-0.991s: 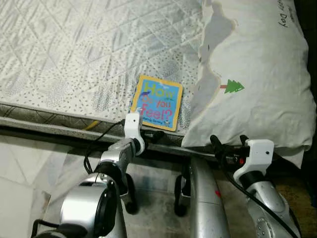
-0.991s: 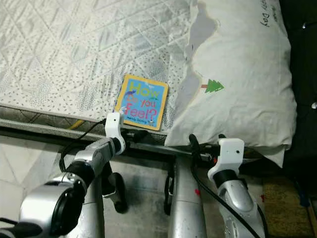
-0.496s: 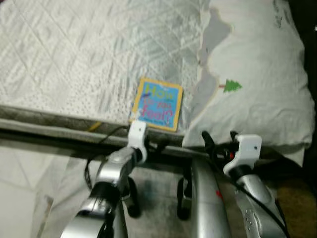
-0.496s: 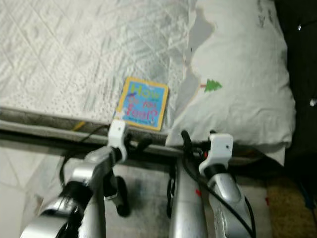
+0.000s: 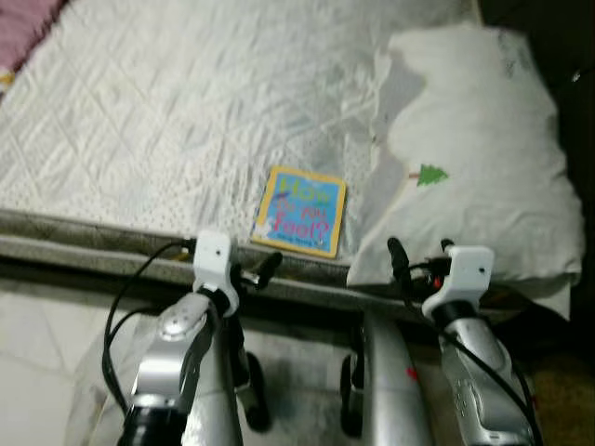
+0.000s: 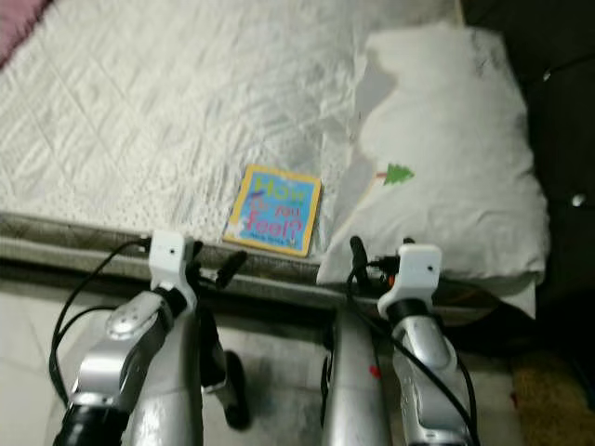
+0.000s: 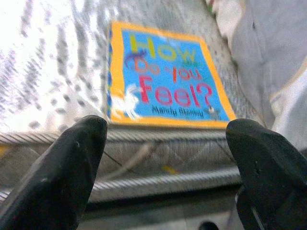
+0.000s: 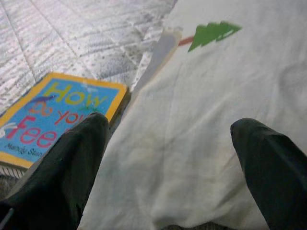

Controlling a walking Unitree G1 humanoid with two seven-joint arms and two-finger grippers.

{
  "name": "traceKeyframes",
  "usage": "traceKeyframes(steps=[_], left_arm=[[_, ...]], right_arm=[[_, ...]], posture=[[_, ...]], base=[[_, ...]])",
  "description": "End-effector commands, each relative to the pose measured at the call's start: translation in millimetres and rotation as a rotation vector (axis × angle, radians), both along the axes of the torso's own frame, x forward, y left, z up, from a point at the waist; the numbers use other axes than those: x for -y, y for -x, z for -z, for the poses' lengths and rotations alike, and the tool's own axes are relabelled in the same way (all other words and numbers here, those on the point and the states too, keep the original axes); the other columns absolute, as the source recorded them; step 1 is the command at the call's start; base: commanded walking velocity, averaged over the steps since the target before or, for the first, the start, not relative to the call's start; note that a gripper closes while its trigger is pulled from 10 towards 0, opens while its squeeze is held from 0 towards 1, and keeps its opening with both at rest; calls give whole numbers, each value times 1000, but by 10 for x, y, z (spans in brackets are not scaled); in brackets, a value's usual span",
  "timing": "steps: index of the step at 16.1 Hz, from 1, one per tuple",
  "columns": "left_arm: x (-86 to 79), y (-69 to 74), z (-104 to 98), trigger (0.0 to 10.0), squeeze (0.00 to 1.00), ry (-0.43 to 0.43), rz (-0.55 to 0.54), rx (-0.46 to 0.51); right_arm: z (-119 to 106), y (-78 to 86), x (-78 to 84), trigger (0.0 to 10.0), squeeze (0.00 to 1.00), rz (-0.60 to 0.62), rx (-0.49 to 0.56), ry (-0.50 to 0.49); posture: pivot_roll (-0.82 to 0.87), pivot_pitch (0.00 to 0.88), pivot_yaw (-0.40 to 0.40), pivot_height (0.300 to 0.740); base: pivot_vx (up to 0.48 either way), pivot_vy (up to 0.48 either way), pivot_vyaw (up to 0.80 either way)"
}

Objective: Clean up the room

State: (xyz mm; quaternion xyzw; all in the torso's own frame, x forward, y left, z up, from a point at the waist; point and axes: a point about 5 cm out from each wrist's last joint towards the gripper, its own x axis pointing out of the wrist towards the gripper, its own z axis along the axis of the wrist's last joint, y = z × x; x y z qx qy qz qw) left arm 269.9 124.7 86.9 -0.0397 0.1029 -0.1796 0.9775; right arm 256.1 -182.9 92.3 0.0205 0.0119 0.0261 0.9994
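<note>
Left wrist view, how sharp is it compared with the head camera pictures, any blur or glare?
Left wrist view: the blue, yellow-bordered board book has a readable title, but the picture is slightly soft, and the white quilted mattress is washed out by glare. Left eye view: blurred overall, the book's title smeared. Right eye view: the same softness, the white tree-print pillow bright.

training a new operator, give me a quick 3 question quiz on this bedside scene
1. True or false: the book lies flat on the mattress, near its edge.
2. What is printed on the white pillow? A) a green tree B) a red star C) a blue car
3. Which gripper has the book straight ahead between its open fingers?

Key
1. True
2. A, a green tree
3. The left gripper; the right gripper points mostly at the pillow.
</note>
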Motion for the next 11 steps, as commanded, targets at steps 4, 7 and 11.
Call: traceKeyframes(steps=[4, 7, 11], left_arm=[[-271, 312, 129, 10000, 0, -67, -119, 21], [-245, 272, 94, 10000, 0, -48, -138, 45], [-200, 264, 94, 10000, 0, -38, -129, 28]], right_arm=[[105, 47, 68, 10000, 0, 53, -23, -15], [61, -17, 41, 10000, 0, 54, 2, -48], [9, -96, 34, 10000, 0, 49, 26, -49]], posture=[[-13, 121, 31, 586], [-13, 100, 30, 612], [-22, 85, 31, 649]], base=[[0, 0, 0], [0, 0, -402], [0, 0, 0]])
